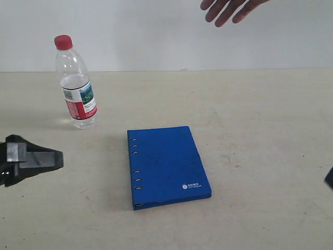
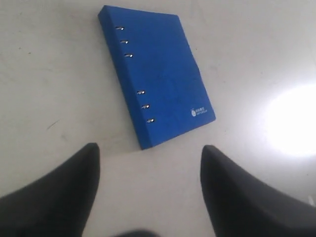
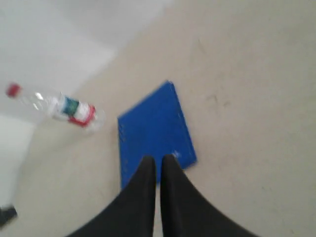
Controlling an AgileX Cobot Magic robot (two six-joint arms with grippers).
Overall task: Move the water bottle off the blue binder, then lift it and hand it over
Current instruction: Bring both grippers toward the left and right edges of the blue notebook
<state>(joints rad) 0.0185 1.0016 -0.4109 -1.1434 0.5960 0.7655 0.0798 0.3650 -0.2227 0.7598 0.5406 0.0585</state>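
**A:** Where is the water bottle?

**B:** The water bottle [image 1: 77, 83] stands on its base on the table [image 1: 260, 114], red cap up. It is off the blue binder [image 1: 167, 165], beyond the binder's spine-side far corner, with bare tabletop between them.

**A:** And the binder?

**B:** It lies flat and closed near the middle, with nothing on its cover. Open table runs all round its edges.

**A:** Do the views differ?

**B:** Yes. The left wrist view shows the binder's spine slots and white logo sharply, but only the binder. The right wrist view is blurred and takes in both bottle and binder. Only the exterior view shows a person's hand [image 1: 231, 9], fingers spread, above the far edge.

**A:** The claws?

**B:** The left gripper [image 2: 149, 150] is part open and empty, held above the table and off to the left of the binder. The right gripper [image 3: 158, 159] has its fingers drawn almost together, holding nothing (in the exterior view it is just a dark sliver at the right border).
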